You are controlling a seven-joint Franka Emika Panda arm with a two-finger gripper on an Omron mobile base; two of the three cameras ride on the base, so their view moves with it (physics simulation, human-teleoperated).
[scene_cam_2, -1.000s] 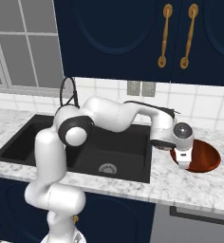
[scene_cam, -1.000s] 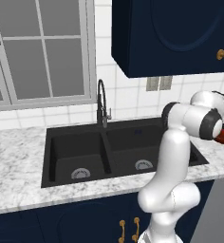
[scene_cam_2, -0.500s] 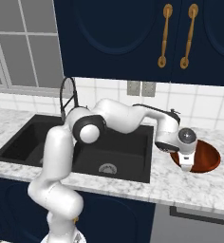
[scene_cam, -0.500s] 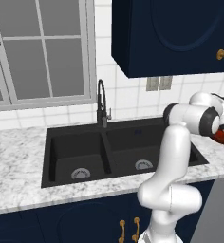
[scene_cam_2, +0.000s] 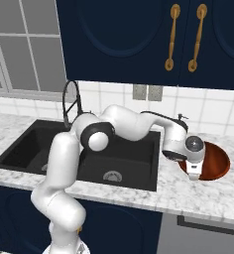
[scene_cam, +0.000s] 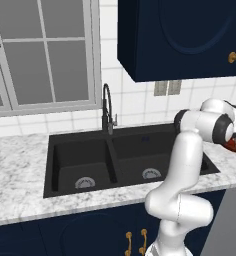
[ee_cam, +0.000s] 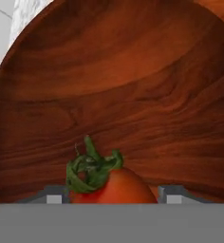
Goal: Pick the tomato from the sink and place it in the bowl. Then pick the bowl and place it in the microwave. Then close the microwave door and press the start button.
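Low at frame centre, the tomato [ee_cam: 109, 185] sits inside the bowl [ee_cam: 133, 95]; whether the gripper [scene_cam_2: 194, 172] grips it I cannot tell

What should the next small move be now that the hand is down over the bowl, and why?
Probably finish opening the gripper and lift straight up. In the hand view the tomato sits between the fingertips, low inside the bowl, and in the right base view the hand is over the bowl. Whether the tomato rests on the bowl's floor cannot be told.
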